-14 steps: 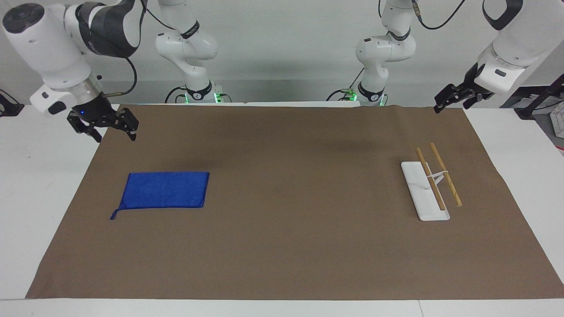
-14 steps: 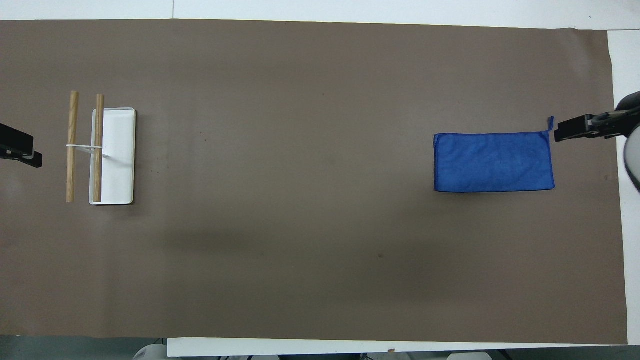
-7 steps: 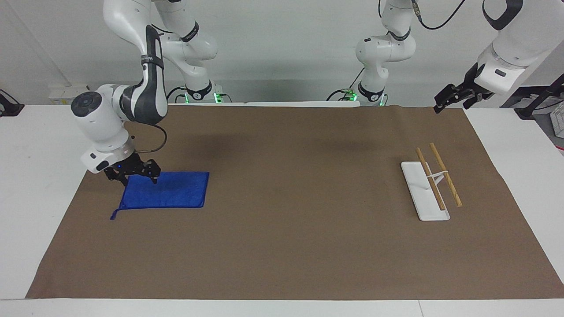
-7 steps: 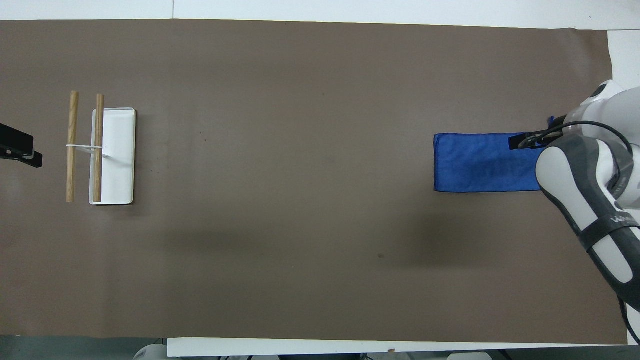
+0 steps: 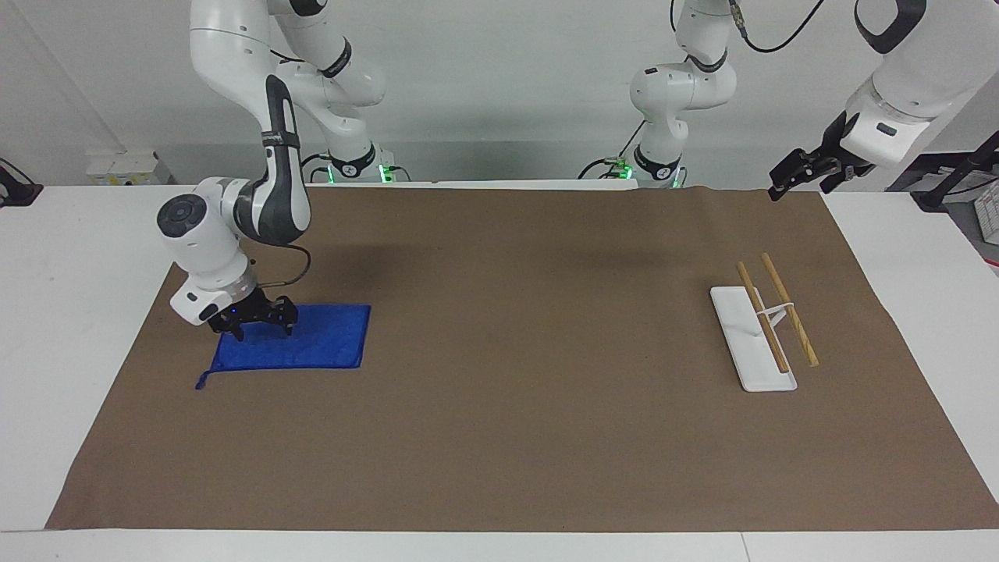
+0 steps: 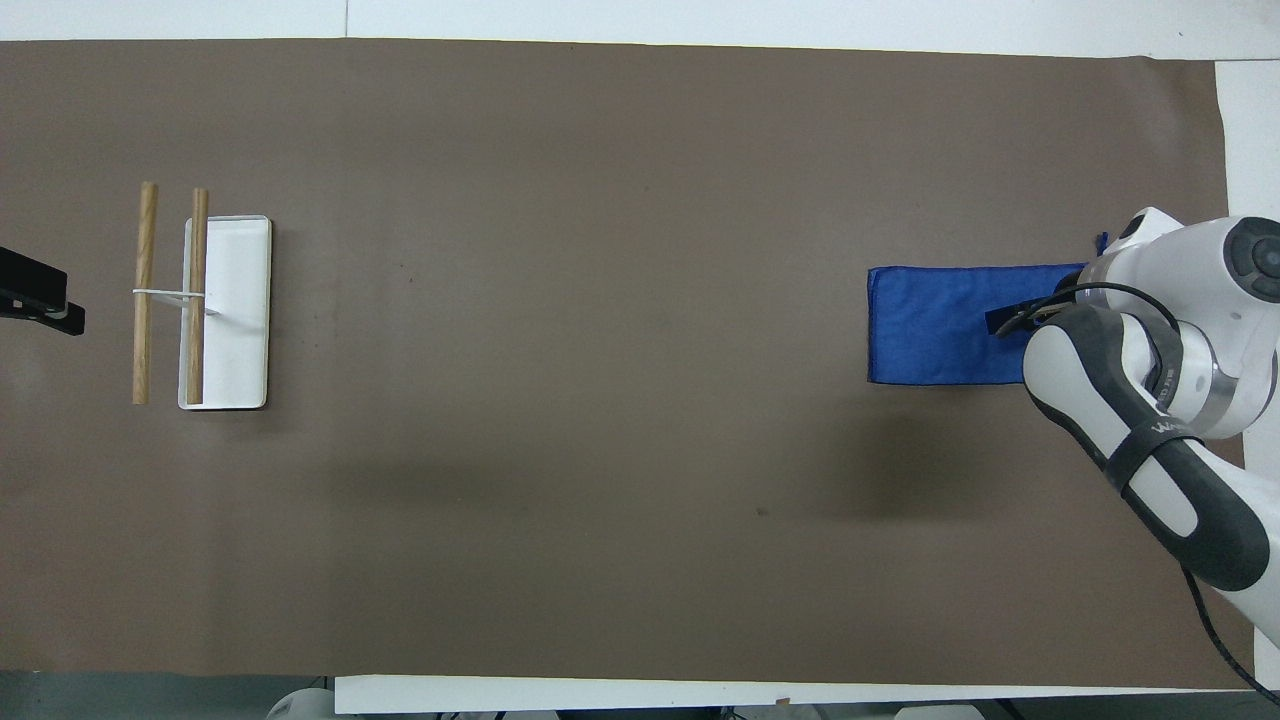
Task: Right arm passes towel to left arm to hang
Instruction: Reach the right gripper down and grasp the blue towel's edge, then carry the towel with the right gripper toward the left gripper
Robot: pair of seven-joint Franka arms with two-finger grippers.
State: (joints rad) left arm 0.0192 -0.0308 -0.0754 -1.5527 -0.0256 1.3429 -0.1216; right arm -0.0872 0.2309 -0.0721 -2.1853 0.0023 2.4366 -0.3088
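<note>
The blue towel [image 5: 320,345] lies flat on the brown mat toward the right arm's end of the table, its loop tag [image 5: 201,382] at a corner. My right gripper [image 5: 263,329] is open and low over the towel's tag end, fingers spread, with nothing between them. In the overhead view the right arm covers that end of the towel [image 6: 930,320], and only one black finger [image 6: 1008,320] pokes out. My left gripper [image 5: 776,187] waits open and holds nothing above the mat's corner at the left arm's end, seen at the frame edge overhead [image 6: 45,305].
A white rack [image 5: 741,343] with two wooden bars [image 5: 790,311] stands toward the left arm's end of the table [image 6: 235,320]. The brown mat [image 5: 531,406] covers most of the white table between towel and rack.
The right arm swung down from above the mat's corner onto the towel, then shifted a little further over it. The towel, the rack and the left arm stayed put.
</note>
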